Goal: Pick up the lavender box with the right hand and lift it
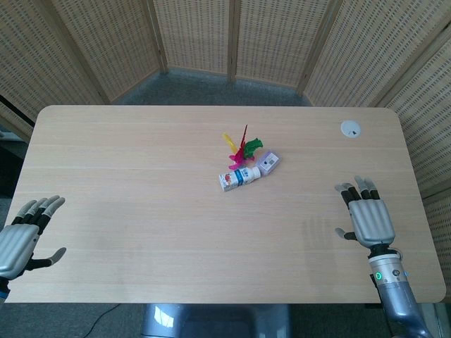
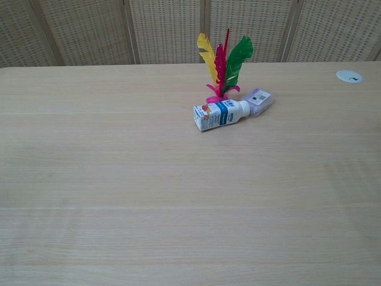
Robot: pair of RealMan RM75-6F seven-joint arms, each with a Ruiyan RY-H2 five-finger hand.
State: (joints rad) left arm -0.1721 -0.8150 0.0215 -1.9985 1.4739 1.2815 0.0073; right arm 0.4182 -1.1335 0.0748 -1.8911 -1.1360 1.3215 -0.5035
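Nearest the robot, the right hand hovers near the front right edge of the table, palm down, fingers spread and holding nothing; the left hand sits at the front left corner, likewise empty with its fingers apart, and plays no part in this task. Neither hand shows in the chest view. Further in, past a broad stretch of bare wood, the lavender box lies near the table's middle, well apart from the right hand, so the whole reach is yet to come. The trouble is in the company it keeps: a small white bottle lies on its side with its cap end touching or just beside the box's near left corner, and a feathered shuttlecock stands just behind both. An approach from the front left would likely meet the bottle first and roll it, nudging the box off line. Fingers closing wide could catch the cap together with the box, or sweep the feathers and tip the shuttlecock over. The box looks small and low, so a flat, shallow grasp may skid it along the smooth top instead of lifting it. Coming from the open right side seems safest. A grommet sits farther right, out of the way.
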